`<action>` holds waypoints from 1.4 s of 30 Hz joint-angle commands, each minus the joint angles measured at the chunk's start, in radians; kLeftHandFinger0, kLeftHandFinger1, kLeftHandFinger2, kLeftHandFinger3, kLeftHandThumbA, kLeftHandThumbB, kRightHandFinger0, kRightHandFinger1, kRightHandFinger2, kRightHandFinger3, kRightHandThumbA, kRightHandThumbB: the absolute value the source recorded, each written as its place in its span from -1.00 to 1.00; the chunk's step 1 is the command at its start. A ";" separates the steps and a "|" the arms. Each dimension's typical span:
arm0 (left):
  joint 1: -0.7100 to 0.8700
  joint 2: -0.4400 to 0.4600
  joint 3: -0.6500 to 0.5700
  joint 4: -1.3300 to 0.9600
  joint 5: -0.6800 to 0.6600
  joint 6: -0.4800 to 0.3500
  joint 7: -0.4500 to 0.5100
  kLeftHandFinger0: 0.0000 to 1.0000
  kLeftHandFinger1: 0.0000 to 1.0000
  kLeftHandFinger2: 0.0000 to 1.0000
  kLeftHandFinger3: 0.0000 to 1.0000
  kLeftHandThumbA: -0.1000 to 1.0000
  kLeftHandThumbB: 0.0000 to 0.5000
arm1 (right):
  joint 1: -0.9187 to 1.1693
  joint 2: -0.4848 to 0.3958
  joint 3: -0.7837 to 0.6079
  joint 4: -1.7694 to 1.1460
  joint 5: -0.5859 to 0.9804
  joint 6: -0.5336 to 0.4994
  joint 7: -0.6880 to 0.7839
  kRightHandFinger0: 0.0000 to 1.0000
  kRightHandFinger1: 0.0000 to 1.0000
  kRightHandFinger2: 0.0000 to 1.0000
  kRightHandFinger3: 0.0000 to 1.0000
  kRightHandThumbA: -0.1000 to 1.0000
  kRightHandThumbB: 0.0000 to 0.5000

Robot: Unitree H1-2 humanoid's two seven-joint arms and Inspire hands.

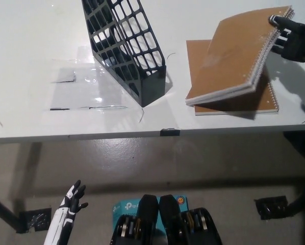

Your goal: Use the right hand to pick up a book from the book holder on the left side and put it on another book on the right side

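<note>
My black right hand [294, 40] is shut on the spiral edge of a brown spiral-bound book [237, 53] at the upper right. The book is tilted, its near left corner resting on a second brown book [229, 102] that lies flat on the white table [50, 117]. The black lattice book holder [124, 48] stands at the centre left of the table with no book visible in it. My white left hand [70, 206] hangs open at the lower left, below the table's edge.
A clear plastic sheet [81, 84] lies on the table left of the holder. A small black clip [170, 132] sits on the table's front edge. A blue box [129, 209] lies on the floor below.
</note>
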 commanded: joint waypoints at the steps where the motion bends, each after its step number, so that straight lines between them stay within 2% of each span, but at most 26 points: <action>1: -0.002 0.015 0.001 -0.022 -0.017 -0.032 -0.014 0.77 1.00 1.00 1.00 1.00 -0.62 | -0.118 -0.038 0.018 -0.019 -0.069 -0.008 0.076 -1.00 -0.90 0.46 1.00 -1.00 -0.54; 3: -0.004 0.014 0.001 -0.017 -0.021 -0.034 -0.014 0.77 1.00 1.00 1.00 1.00 -0.61 | -0.116 -0.036 0.044 -0.019 -0.103 -0.008 0.090 -1.00 -0.91 0.41 1.00 -1.00 -0.51; 5: -0.007 0.015 0.001 -0.015 -0.016 -0.040 -0.011 0.74 1.00 1.00 1.00 1.00 -0.57 | -0.113 -0.032 0.068 -0.013 -0.128 -0.018 0.118 -1.00 -0.93 0.33 1.00 -1.00 -0.61; 6: -0.006 0.016 0.000 -0.019 -0.017 -0.037 -0.014 0.73 1.00 1.00 1.00 1.00 -0.59 | -0.108 -0.028 0.073 -0.014 -0.135 -0.023 0.126 -1.00 -0.83 0.44 1.00 -1.00 -0.66; 7: -0.007 0.017 -0.001 -0.021 -0.017 -0.035 -0.015 0.73 1.00 1.00 1.00 1.00 -0.59 | -0.108 -0.027 0.073 -0.015 -0.138 -0.024 0.128 -1.00 -0.82 0.46 1.00 -1.00 -0.65; 8: -0.008 0.015 0.001 -0.023 -0.019 -0.030 -0.014 0.72 1.00 1.00 1.00 1.00 -0.59 | -0.103 -0.022 0.081 -0.008 -0.151 -0.037 0.131 -1.00 -0.69 0.58 1.00 -1.00 -0.56; 11: -0.010 0.018 0.002 -0.022 -0.019 -0.032 -0.014 0.72 1.00 1.00 1.00 1.00 -0.59 | -0.097 -0.012 0.130 0.004 -0.212 -0.057 0.117 -1.00 -0.49 0.70 1.00 -1.00 -0.39; 12: -0.011 0.017 0.002 -0.020 -0.019 -0.033 -0.013 0.72 1.00 1.00 1.00 1.00 -0.59 | -0.096 -0.011 0.133 0.012 -0.217 -0.066 0.114 -1.00 -0.48 0.62 1.00 -1.00 -0.39; 13: -0.010 0.016 0.002 -0.024 -0.019 -0.027 -0.012 0.71 1.00 1.00 1.00 1.00 -0.55 | -0.091 -0.014 0.130 0.015 -0.213 -0.062 0.140 -0.76 -0.03 1.00 1.00 -1.00 -0.41; 14: -0.007 0.016 0.003 -0.028 -0.023 -0.022 -0.014 0.70 1.00 1.00 1.00 1.00 -0.54 | -0.084 -0.016 0.139 0.015 -0.220 -0.056 0.174 0.18 1.00 1.00 1.00 -0.82 -0.17; 15: -0.006 0.017 0.003 -0.030 -0.025 -0.022 -0.015 0.70 1.00 1.00 1.00 1.00 -0.55 | -0.078 -0.017 0.153 0.012 -0.238 -0.063 0.193 1.00 1.00 1.00 1.00 -0.71 -0.06; 16: -0.005 0.018 0.003 -0.031 -0.027 -0.022 -0.017 0.69 1.00 1.00 1.00 1.00 -0.55 | -0.073 -0.018 0.170 0.007 -0.255 -0.075 0.208 1.00 1.00 1.00 1.00 -0.67 -0.06; 18: -0.008 0.017 0.004 -0.031 -0.028 -0.022 -0.015 0.68 1.00 1.00 1.00 1.00 -0.52 | -0.069 -0.022 0.214 0.007 -0.300 -0.098 0.214 1.00 1.00 1.00 1.00 -0.40 0.21; 19: -0.008 0.018 0.004 -0.033 -0.028 -0.017 -0.016 0.67 1.00 1.00 1.00 1.00 -0.52 | -0.067 -0.023 0.218 0.005 -0.305 -0.099 0.204 1.00 1.00 1.00 1.00 -0.34 0.30; 21: -0.011 0.020 0.006 -0.029 -0.032 -0.019 -0.016 0.65 1.00 1.00 1.00 1.00 -0.51 | -0.065 -0.023 0.214 0.004 -0.305 -0.110 0.189 1.00 1.00 1.00 1.00 -0.31 0.26; 23: -0.010 0.018 0.009 -0.029 -0.038 -0.018 -0.015 0.65 1.00 1.00 1.00 1.00 -0.49 | -0.063 -0.023 0.213 0.003 -0.313 -0.126 0.182 1.00 1.00 1.00 1.00 -0.28 0.34; 25: -0.006 0.016 0.011 -0.031 -0.038 -0.018 -0.012 0.65 0.99 1.00 1.00 1.00 -0.51 | -0.064 -0.021 0.212 0.014 -0.325 -0.135 0.180 1.00 1.00 1.00 1.00 -0.26 0.31; 26: -0.004 0.015 0.012 -0.032 -0.039 -0.020 -0.012 0.64 0.99 1.00 1.00 1.00 -0.51 | -0.063 -0.021 0.213 0.010 -0.331 -0.131 0.188 1.00 1.00 1.00 1.00 -0.23 0.20; 27: -0.002 0.014 0.013 -0.033 -0.040 -0.019 -0.011 0.64 0.99 1.00 1.00 1.00 -0.51 | -0.066 -0.019 0.212 0.015 -0.334 -0.131 0.187 1.00 1.00 1.00 1.00 -0.22 0.22; 30: 0.000 0.013 0.015 -0.031 -0.039 -0.021 -0.010 0.63 0.98 1.00 1.00 1.00 -0.50 | -0.066 -0.018 0.212 0.019 -0.347 -0.146 0.201 1.00 1.00 1.00 1.00 -0.24 0.10; 31: 0.002 0.012 0.015 -0.033 -0.034 -0.021 -0.007 0.62 0.97 1.00 1.00 1.00 -0.48 | -0.063 -0.020 0.239 0.009 -0.376 -0.166 0.214 1.00 1.00 1.00 1.00 -0.16 -0.01; 37: 0.010 0.009 0.020 -0.025 -0.044 -0.038 -0.005 0.57 0.91 0.96 1.00 1.00 -0.51 | -0.072 -0.023 0.279 0.004 -0.437 -0.193 0.164 1.00 1.00 1.00 1.00 0.08 0.09; 39: 0.011 0.007 0.021 -0.032 -0.045 -0.028 -0.004 0.57 0.91 0.96 1.00 1.00 -0.51 | -0.066 -0.030 0.301 -0.021 -0.481 -0.258 0.080 1.00 1.00 1.00 1.00 0.25 0.40; 40: 0.009 0.007 0.021 -0.030 -0.045 -0.029 -0.003 0.57 0.91 0.95 1.00 1.00 -0.47 | -0.065 -0.036 0.323 -0.053 -0.517 -0.297 0.027 1.00 1.00 1.00 1.00 0.38 0.39; 41: 0.006 0.007 0.021 -0.027 -0.044 -0.032 -0.003 0.57 0.90 0.95 1.00 1.00 -0.47 | -0.062 -0.042 0.307 -0.098 -0.515 -0.324 -0.005 1.00 1.00 1.00 1.00 0.40 0.22; 42: 0.002 0.008 0.022 -0.028 -0.046 -0.029 -0.003 0.57 0.90 0.95 1.00 1.00 -0.46 | -0.061 -0.046 0.295 -0.135 -0.513 -0.341 -0.019 1.00 1.00 1.00 1.00 0.48 0.16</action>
